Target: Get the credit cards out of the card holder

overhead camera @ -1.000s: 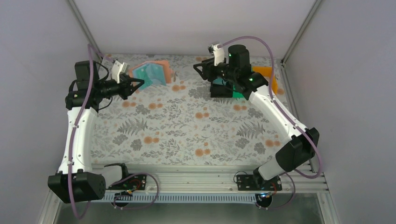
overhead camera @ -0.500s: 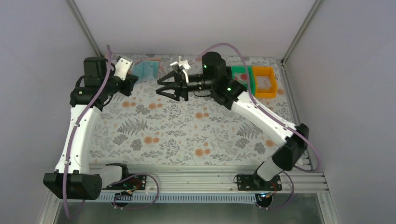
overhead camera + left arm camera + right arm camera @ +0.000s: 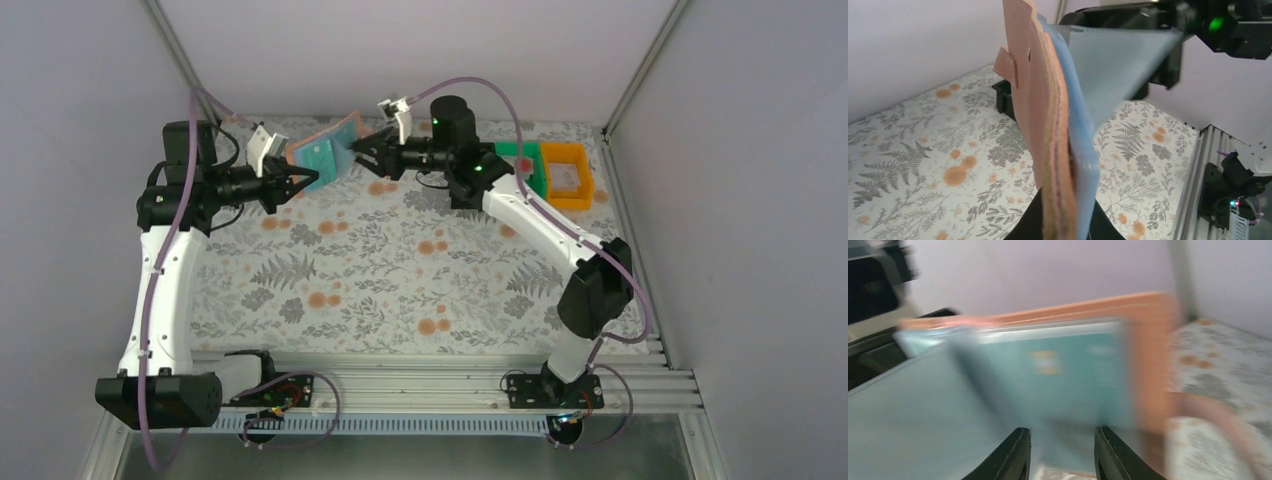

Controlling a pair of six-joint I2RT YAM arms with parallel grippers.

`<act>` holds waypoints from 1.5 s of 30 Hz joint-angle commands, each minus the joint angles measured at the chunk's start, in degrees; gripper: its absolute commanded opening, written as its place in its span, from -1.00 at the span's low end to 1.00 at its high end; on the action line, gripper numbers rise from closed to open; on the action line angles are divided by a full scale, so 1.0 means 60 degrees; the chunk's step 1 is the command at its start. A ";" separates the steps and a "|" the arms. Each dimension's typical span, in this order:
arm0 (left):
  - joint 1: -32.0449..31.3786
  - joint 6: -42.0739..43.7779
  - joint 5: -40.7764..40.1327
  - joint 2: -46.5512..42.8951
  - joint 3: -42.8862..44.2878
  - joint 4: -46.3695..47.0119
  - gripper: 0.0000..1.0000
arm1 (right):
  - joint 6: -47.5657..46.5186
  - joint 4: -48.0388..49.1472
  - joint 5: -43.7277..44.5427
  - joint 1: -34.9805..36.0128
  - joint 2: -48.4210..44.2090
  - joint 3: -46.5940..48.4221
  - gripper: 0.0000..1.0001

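Floral cloth table (image 3: 400, 270). Upper centre, my left gripper (image 3: 310, 177) pinches the soft salmon-blue card holder (image 3: 325, 155); right gripper (image 3: 362, 150) spread.

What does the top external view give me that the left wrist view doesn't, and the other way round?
Only the top external: both whole arms, the orange bin and green bin at the far right, and the card holder's teal inside face. Only the left wrist: the holder edge-on, its salmon cover with a small tab, and a light blue leaf stretching towards the right gripper. Both: the left gripper clamping the holder above the floral table cover, with the right gripper at its other side; the top external shows that one still open.
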 commanded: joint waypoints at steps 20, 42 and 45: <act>0.0211 -0.0642 -0.3189 -0.0531 -0.0317 0.0642 -0.95 | -0.0619 0.0098 -0.0656 0.1943 0.0594 0.2352 -0.30; 0.0356 0.0220 0.1032 -0.0751 -0.0335 -0.0040 -0.95 | -0.2065 -0.1320 -0.1162 0.0516 0.0297 0.1559 -0.49; 0.0376 0.0380 0.1600 -0.0749 -0.0298 -0.0185 -0.95 | -0.2606 -0.1502 -0.2163 0.0565 0.0017 0.1431 -0.53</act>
